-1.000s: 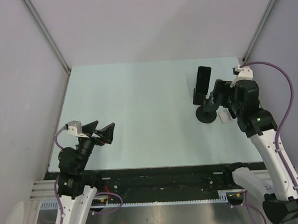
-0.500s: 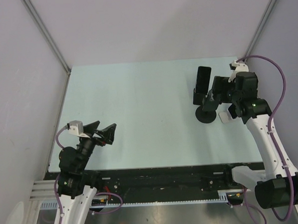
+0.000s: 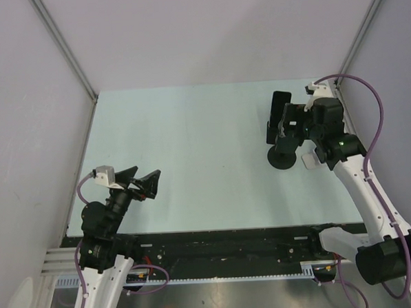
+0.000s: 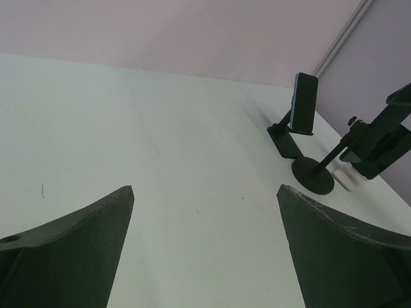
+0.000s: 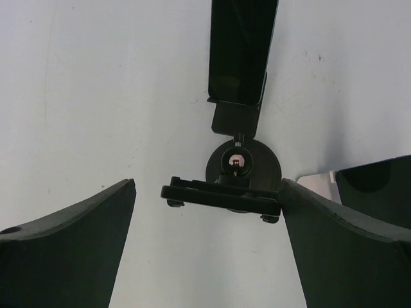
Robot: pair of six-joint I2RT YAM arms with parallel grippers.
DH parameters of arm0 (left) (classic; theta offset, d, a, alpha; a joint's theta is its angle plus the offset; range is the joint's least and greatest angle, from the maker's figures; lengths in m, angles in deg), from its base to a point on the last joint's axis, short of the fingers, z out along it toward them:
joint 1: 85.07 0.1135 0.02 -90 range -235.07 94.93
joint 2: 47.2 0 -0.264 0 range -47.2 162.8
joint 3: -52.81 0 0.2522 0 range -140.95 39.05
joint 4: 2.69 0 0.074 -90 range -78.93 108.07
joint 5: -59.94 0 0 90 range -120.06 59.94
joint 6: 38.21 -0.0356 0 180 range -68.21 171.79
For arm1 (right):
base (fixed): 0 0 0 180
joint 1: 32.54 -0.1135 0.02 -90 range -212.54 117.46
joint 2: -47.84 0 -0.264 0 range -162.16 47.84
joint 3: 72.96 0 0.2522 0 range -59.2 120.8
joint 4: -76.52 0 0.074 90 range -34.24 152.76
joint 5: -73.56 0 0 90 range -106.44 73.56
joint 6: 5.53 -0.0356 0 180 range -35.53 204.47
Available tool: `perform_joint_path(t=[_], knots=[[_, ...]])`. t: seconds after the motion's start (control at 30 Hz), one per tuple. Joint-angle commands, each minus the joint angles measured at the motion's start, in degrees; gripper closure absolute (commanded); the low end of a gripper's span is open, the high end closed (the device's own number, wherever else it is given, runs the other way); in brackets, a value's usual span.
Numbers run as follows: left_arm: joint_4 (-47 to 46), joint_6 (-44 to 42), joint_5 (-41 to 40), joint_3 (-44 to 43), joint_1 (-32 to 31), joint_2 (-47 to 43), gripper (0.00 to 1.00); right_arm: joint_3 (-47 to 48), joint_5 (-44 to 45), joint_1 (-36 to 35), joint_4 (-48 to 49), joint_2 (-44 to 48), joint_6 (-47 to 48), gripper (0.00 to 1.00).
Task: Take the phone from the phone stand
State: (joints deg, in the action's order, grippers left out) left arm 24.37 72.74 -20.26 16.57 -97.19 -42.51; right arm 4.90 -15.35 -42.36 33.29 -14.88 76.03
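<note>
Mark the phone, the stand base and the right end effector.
phone [image 3: 280,106]: top view, middle of its body.
stand base [image 3: 282,159]: top view, centre of the disc.
right end effector [image 3: 289,124]: top view, midway between the fingertips.

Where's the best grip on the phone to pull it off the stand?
The phone by its free upper half, pinched across the long edges, coming from above. It leans nearly upright with only its lower end seated in the phone stand cradle, so the top is clear and should lift out along its lean.
</note>
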Motion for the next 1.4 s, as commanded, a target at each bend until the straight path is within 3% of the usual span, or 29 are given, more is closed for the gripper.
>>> perform_joint_path(t=[0.0, 0.27, 0.63, 0.97, 1.13, 1.23, 1.27, 1.33, 1.37], knots=[[-0.8, -0.6, 0.7, 0.1, -0.2, 0.5, 0.0, 1.9, 9.3, -1.9, 1.9, 1.6, -5.2, 0.0], [-0.8, -0.6, 0.3, 0.1, -0.2, 0.6, 0.0, 0.1, 21.8, -5.8, 1.9, 2.3, -10.9, 0.0], [-0.7, -0.6, 0.3, 0.2, -0.2, 1.0, 0.0, -4.3, 21.4, -8.7, 6.7, 0.6, -11.9, 0.0], [-0.7, -0.6, 0.3, 0.2, -0.4, 1.9, 0.0, -8.3, 27.7, -10.9, 9.9, 0.3, -12.6, 0.02], [-0.8, -0.1, -0.1, -0.1, -0.7, 3.7, 0.0, -9.1, 27.7, -11.5, 10.4, 0.8, -12.2, 0.18], [-1.0, 0.5, -0.2, -0.9, -0.7, 5.4, 0.0, -9.1, 25.5, -12.3, 11.0, 1.7, -11.5, 0.42], [-1.1, 0.6, -0.4, -1.8, -0.8, 7.3, 0.0, -9.1, 23.8, -12.7, 11.5, 2.1, -11.4, 0.58], [-1.3, 0.4, -0.1, -3.7, -1.2, 10.1, 0.0, -9.1, 20.6, -14.1, 13.4, 3.2, -10.6, 0.73], [-1.3, 0.2, 0.2, -4.6, -1.5, 11.4, 0.0, -9.1, 19.6, -14.5, 14.2, 3.6, -10.2, 0.86]])
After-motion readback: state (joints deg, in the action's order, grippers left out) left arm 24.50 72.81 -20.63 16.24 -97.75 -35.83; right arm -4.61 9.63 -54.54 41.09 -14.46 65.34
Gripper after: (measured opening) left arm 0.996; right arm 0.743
